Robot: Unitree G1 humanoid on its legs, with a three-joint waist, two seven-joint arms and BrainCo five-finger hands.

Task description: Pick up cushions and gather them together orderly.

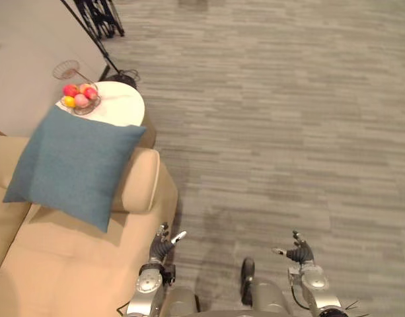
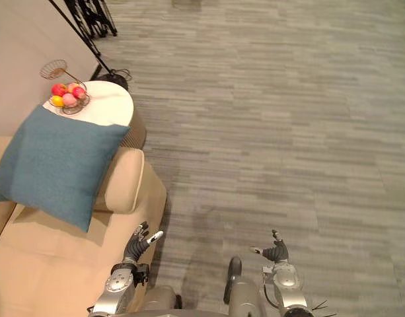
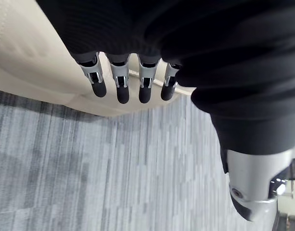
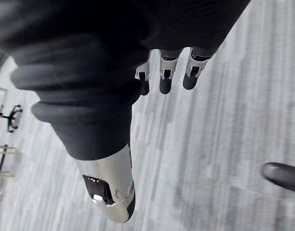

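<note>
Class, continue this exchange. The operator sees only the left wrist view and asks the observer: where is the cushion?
Observer: A blue cushion leans on the armrest of the beige sofa, beyond the left hand.
Operator: What stands past it?
Observer: A round white side table bearing a fruit bowl.
Operator: And the right hand?
Observer: The right hand hovers open above the grey floor, empty.

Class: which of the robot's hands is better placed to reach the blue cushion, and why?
Probably the left hand: it hangs open at the edge of the sofa, on the side of the blue cushion. The right hand hangs open over the floor, farther away.
</note>
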